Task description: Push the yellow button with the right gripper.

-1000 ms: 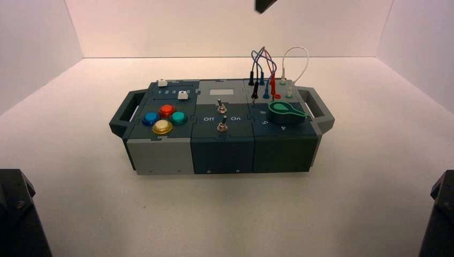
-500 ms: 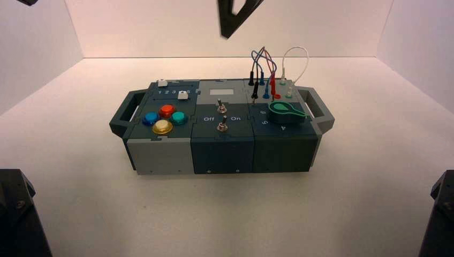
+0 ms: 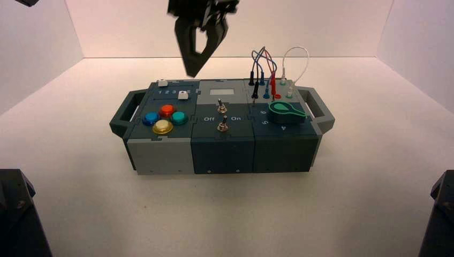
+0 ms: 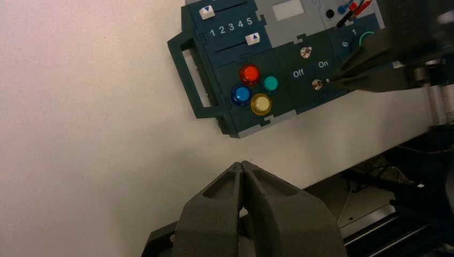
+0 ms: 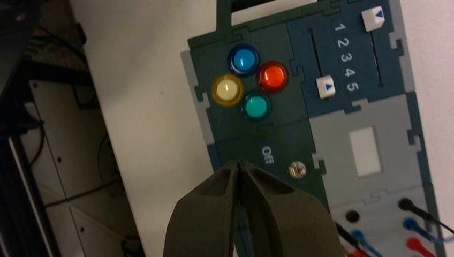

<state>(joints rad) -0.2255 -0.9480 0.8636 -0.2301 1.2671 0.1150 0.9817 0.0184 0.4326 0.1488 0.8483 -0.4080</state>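
Observation:
The yellow button (image 3: 162, 127) is the nearest of the round buttons on the box's left block; it also shows in the left wrist view (image 4: 260, 104) and the right wrist view (image 5: 227, 89). My right gripper (image 3: 191, 73) hangs high above the box's back middle, shut and empty, its point facing down. In its own view the shut tips (image 5: 238, 162) lie over the box's edge by the "Off" lettering, apart from the yellow button. The left wrist view shows its tip (image 4: 327, 80) by a toggle switch. My left gripper (image 4: 242, 163) is shut and empty, high off the box's left side.
Around the yellow button sit a red button (image 3: 166, 110), a blue button (image 3: 150, 118) and a teal button (image 3: 179, 118). Two toggle switches (image 3: 221, 116) stand mid-box. A green knob (image 3: 284, 111) and plugged wires (image 3: 265, 75) are on the right block. White sliders (image 5: 326, 87) lie behind the buttons.
My right gripper has come down from the top edge into view and moved left, now hanging above the back of the box. The box has not moved.

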